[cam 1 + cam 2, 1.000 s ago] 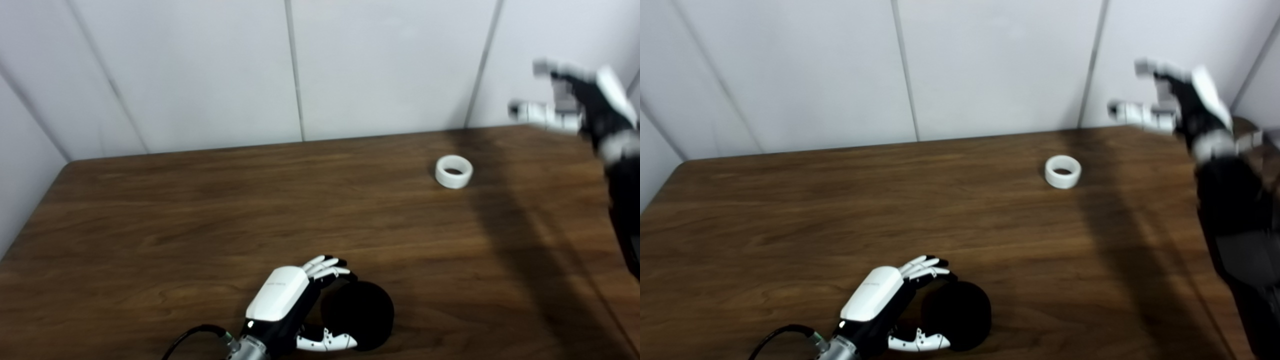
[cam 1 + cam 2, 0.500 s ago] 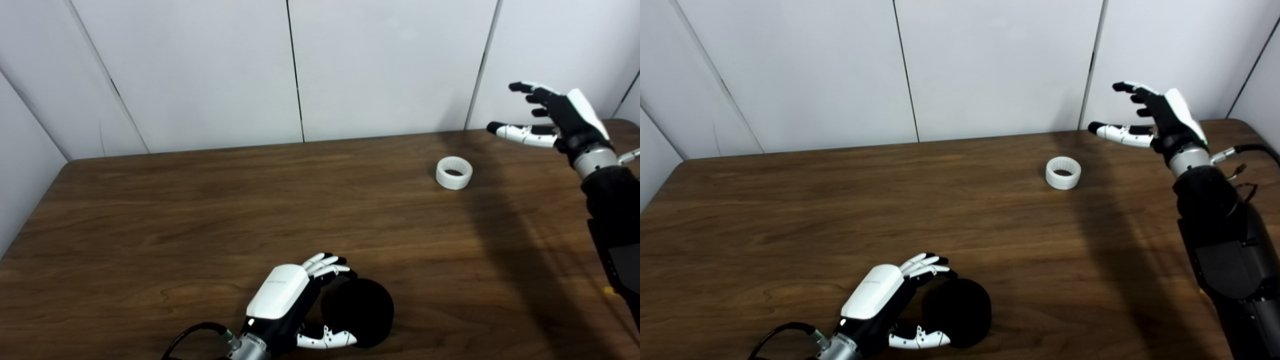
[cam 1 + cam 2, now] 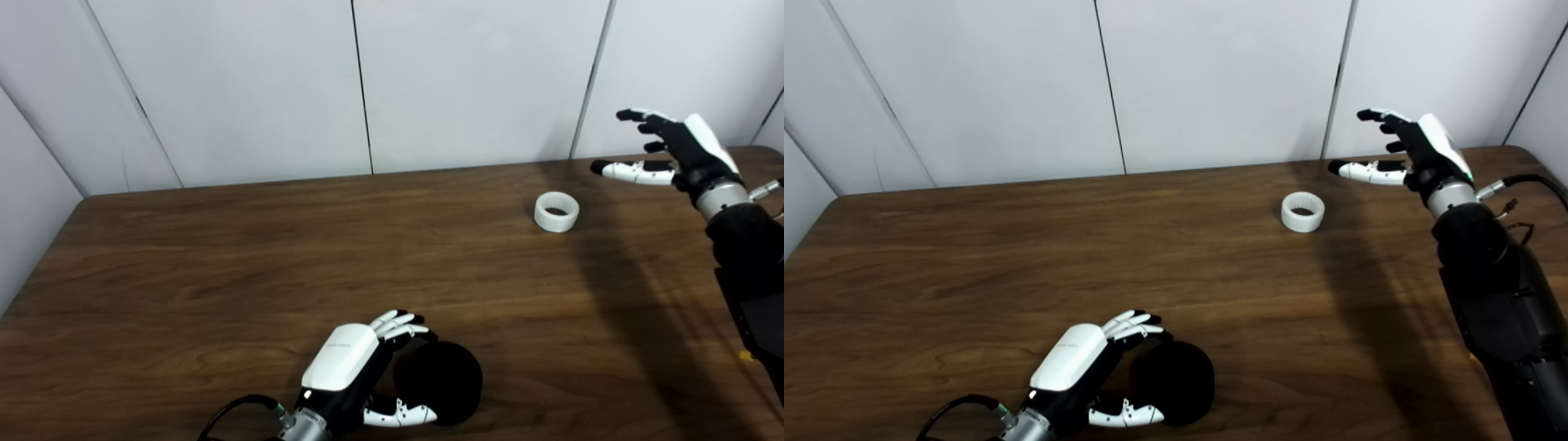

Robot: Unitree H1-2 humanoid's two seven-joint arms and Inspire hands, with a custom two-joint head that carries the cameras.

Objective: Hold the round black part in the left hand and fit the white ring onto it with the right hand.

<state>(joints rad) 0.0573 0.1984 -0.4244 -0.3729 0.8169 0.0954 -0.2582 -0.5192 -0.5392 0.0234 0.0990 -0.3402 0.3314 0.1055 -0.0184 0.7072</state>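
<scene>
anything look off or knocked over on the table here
Nothing stands out. The small white plastic ring sits flat on the brown wooden table, undamaged. The round black part rests by the left hand; the right hand hovers open.

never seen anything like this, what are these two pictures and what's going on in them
Both pictures come from two cameras side by side on a humanoid robot's head, so they show one scene from slightly different spots. The robot has two arms ending in black-and-white mechanical hands. On the dark brown wooden table lie a round black part near the front and a small white plastic ring farther back. The left hand is cupped beside the black part, fingers curled around its edge, not lifting it. The right hand hovers open in the air to the right of the ring, holding nothing.
</scene>
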